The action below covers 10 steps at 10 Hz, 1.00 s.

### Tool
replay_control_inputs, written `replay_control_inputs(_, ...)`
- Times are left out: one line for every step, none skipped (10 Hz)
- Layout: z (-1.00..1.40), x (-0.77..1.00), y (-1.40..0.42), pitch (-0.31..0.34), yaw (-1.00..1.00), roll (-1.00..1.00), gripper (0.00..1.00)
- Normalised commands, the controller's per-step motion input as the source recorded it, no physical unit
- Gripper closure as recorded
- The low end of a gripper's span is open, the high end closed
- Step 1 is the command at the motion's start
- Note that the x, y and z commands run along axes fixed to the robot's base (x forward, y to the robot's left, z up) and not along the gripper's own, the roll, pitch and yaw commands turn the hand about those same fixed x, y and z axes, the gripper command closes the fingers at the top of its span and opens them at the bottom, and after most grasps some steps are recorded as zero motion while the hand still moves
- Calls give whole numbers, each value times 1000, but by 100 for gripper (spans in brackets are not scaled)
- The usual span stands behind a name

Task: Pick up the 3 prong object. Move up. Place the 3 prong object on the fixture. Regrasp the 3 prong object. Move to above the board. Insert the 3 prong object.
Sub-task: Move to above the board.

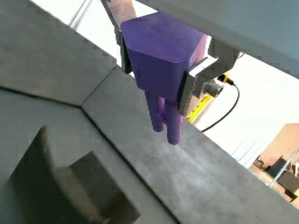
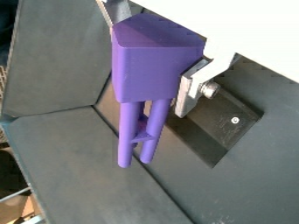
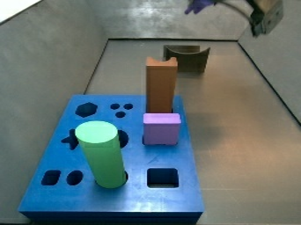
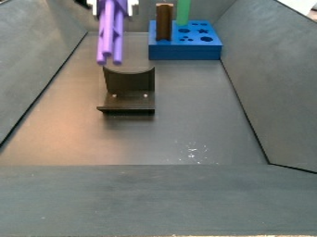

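My gripper [image 1: 160, 68] is shut on the block-like head of the light purple 3 prong object [image 1: 158, 52], with a silver finger [image 1: 201, 80] on each side. The prongs point down at a slant. It shows the same way in a wrist view [image 2: 149, 66]. In a side view the prongs [image 4: 111, 32] hang in the air just above the dark fixture [image 4: 128, 88], apart from it. Only the tip of the piece [image 3: 199, 6] shows at the top of a side view, above the fixture [image 3: 186, 58]. The blue board [image 3: 65, 154] lies at the other end of the floor.
On the board stand a tall brown block [image 3: 160, 83], a squat purple cube [image 3: 161, 128] and a green cylinder [image 3: 100, 154]. The board also shows far off in a side view [image 4: 186, 43]. Grey sloping walls [image 4: 37, 83] close in the floor on both sides.
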Motion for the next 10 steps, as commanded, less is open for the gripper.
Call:
replay_control_inputs(1000,-62,77,57,-68,-97,100)
replay_control_inputs(1000,-67,73,62,-53,-96,100)
replay_control_inputs(1000,-73,66,60,-27,-88,100)
replay_control_inputs(1000,-78,61,57,-12,-85,100)
replay_control_inputs(1000,-81,52,50,3,-79,100)
replay_control_inputs(1000,-82,50,47,7,-74,100)
replay_control_inputs(891,-75,37,44,14,-67,100)
replay_control_inputs(734,-60,23,43,17,-64,100)
replay_control_inputs(578,-46,15,45,18,-62,100)
replay_control_inputs(371,-28,7,54,17,-63,100)
